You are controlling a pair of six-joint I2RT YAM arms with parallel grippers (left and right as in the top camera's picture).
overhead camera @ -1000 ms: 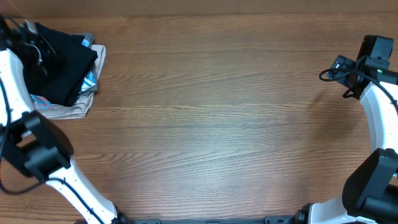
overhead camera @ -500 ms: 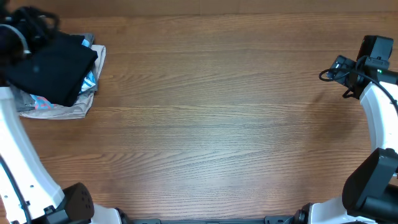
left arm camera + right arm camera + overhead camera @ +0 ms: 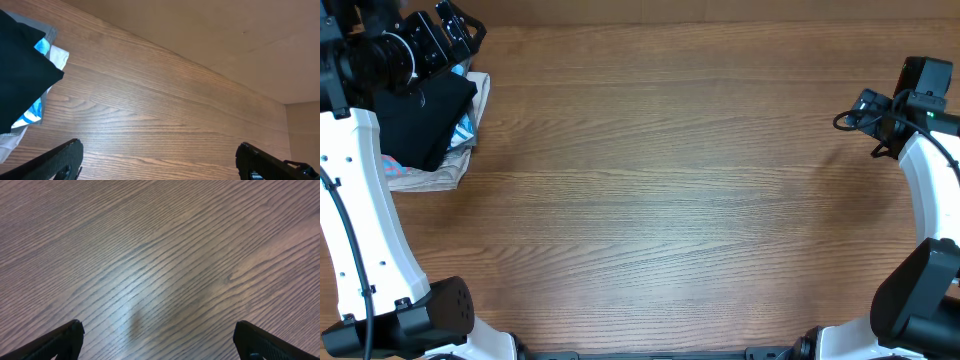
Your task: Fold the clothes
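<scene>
1. The shirt [image 3: 420,125] lies as a compact black packet on top of the pile [image 3: 435,178] of grey and turquoise-patterned garments. I judge the folding and stacking done.
2. The left claw [image 3: 160,162] hangs high above the pile's far corner, jaws spread wide with nothing between them.
3. The right claw [image 3: 157,342] is well apart from the pile, over bare tabletop [image 3: 670,180], jaws wide and empty.
4. No unfolded garment shows near the pile, so nothing seems left to do.
5. Hidden:
   - The left arm [image 3: 360,200] covers the pile's left side from overhead.
   - The left wrist view cuts the shirt off at the frame edge.
   - No neck label shows.
   - How neat the folds are cannot be judged.
</scene>
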